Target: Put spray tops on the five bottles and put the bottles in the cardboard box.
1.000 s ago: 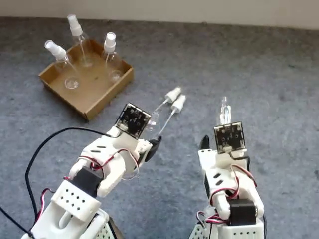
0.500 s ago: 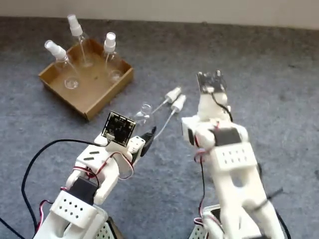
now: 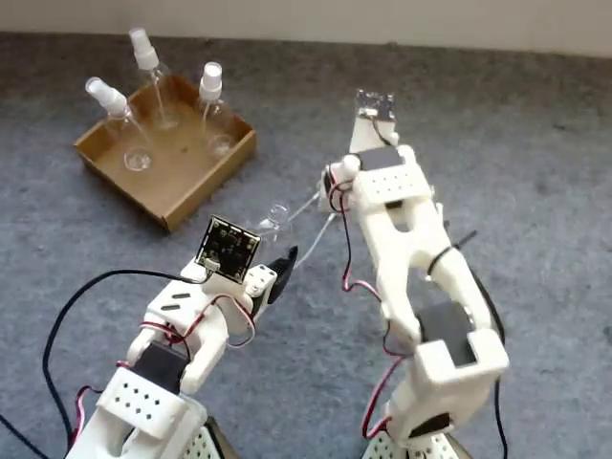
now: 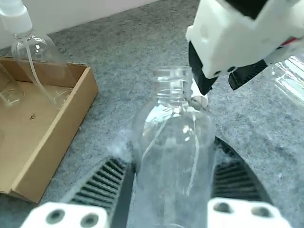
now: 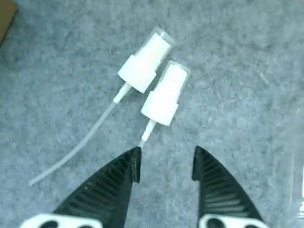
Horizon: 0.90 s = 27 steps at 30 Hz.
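Observation:
My left gripper point(image 4: 171, 178) is shut on a clear bottle point(image 4: 172, 137) with a bare, open neck, held tilted above the carpet point(image 3: 275, 214). My right gripper point(image 5: 166, 162) hangs open just above two white spray tops point(image 5: 145, 59) point(image 5: 165, 97), which lie side by side on the carpet with their thin tubes trailing. One tube passes beside a fingertip point(image 5: 134, 161). The right arm point(image 3: 392, 206) stretches forward over those tops. Another clear bottle point(image 4: 289, 76) lies beyond the right gripper. The cardboard box point(image 3: 206, 180) sits at the far left.
Three bottles with spray tops point(image 3: 120, 107) point(image 3: 151, 65) point(image 3: 212, 94) stand in the box, which has free floor near its front. Grey carpet point(image 3: 516, 143) covers the table. A black cable point(image 3: 67, 306) loops beside the left arm.
The right arm, which was higher up a second ago, has swung forward over the spray tops with open, bare jaws. The left arm shifted slightly with its bottle.

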{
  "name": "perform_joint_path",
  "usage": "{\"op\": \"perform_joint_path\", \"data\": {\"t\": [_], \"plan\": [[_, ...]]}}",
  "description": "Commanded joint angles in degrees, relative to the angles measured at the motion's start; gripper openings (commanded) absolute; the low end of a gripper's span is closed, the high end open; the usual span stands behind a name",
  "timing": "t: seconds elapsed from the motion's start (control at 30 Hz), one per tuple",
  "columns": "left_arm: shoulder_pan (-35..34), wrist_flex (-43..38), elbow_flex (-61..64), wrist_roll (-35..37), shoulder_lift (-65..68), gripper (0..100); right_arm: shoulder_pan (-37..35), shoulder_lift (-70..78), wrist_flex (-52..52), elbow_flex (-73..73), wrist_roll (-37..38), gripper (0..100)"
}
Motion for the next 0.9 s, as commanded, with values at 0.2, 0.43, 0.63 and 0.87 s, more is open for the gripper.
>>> {"op": "perform_joint_path", "data": {"t": [0.2, 0.43, 0.63, 0.87], "plan": [[-0.7, -1.6, 0.7, 0.7, -1.3, 10, -0.5, 18.3, 2.0, -21.2, -3.4, 22.1], [-0.7, -1.6, 0.7, 0.7, -1.3, 10, 0.0, 24.0, 2.1, -24.3, -3.4, 22.0], [-0.7, -1.6, 0.7, 0.7, -1.3, 10, 1.7, 24.1, 4.9, -24.4, -3.0, 11.7], [-0.7, -1.6, 0.8, 0.7, -1.3, 10, 4.7, 24.0, 11.3, -24.5, -2.9, 6.9]]}}
